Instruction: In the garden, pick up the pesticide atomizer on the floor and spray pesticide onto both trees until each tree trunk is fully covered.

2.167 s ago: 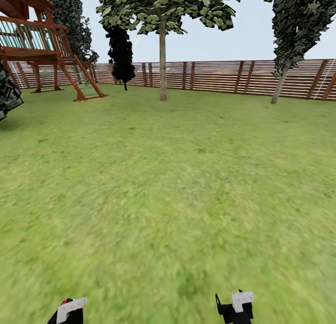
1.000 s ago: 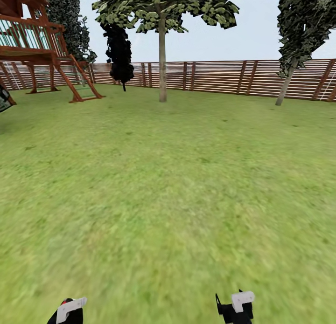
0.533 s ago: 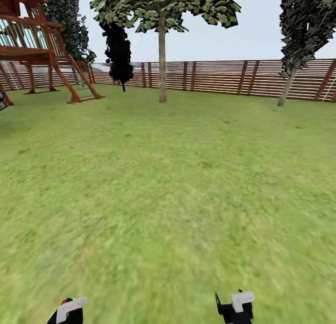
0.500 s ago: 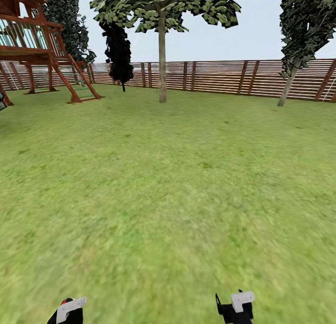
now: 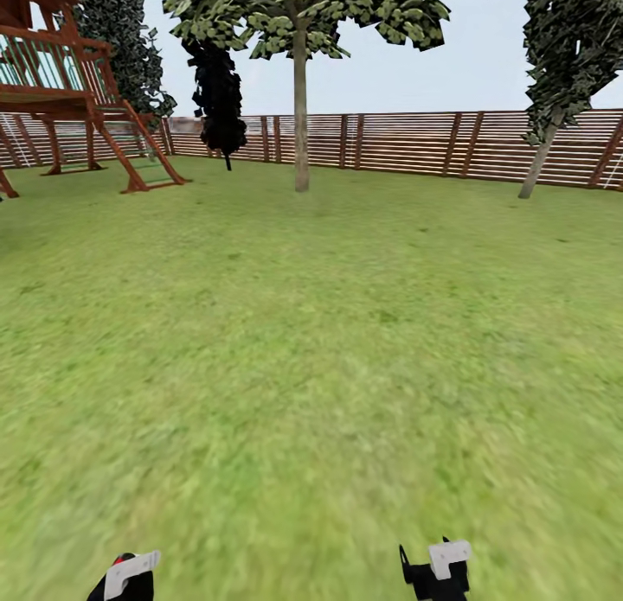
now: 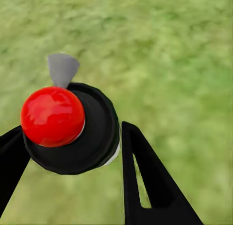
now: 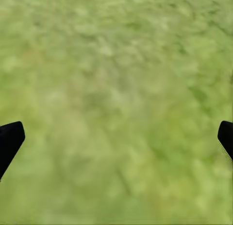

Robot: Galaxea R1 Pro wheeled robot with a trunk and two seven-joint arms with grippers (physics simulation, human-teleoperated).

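Left gripper (image 6: 73, 152): fingers clamped on pesticide atomizer (image 6: 68, 128), red-capped; right gripper (image 7: 116, 137): fingers wide, empty, over lawn (image 5: 311, 342); tree trunk (image 5: 300, 125) far ahead by fence (image 5: 433, 143); risk: spraying from afar would miss the trunk.

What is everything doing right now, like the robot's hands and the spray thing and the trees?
left gripper: shut on the atomizer.
atomizer: held between the fingers, red knob facing the camera.
right gripper: open, nothing in it, over grass.
tree: upright, bare trunk, by the fence.
play tower: standing on the lawn.
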